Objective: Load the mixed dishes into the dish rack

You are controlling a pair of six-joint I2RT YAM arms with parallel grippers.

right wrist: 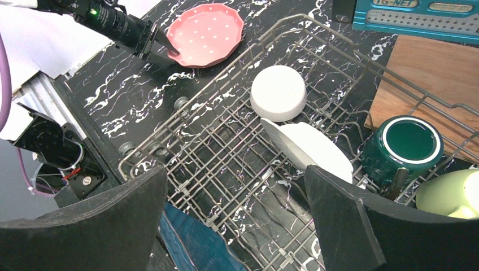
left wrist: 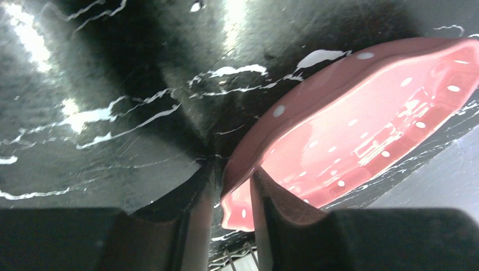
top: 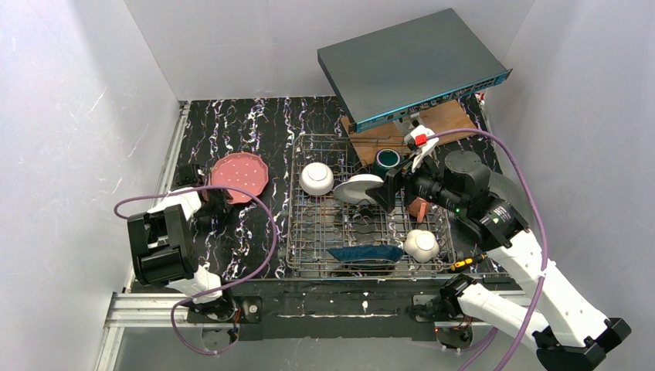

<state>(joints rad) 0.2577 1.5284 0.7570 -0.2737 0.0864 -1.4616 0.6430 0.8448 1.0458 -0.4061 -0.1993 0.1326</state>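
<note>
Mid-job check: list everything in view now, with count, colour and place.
rack: 1, grey wire, centre
pink plate: 1, pink with white dots, left of rack
bowls: 2, white, in rack, far left and near right
cream plate: 1, cream, tilted in rack
blue plate: 1, dark blue, rack's near edge
teal mug: 1, dark teal, rack's far right
green mug: 1, light green, beside teal mug
salmon mug: 1, salmon, rack's right side, mostly hidden
box: 1, grey, blue-edged, back right
board: 1, brown, under box
left hand: 1, black, astride pink plate's rim
right hand: 1, black, open over rack

Bright, even light; glare streaks the glossy black table (left wrist: 34, 39).
</note>
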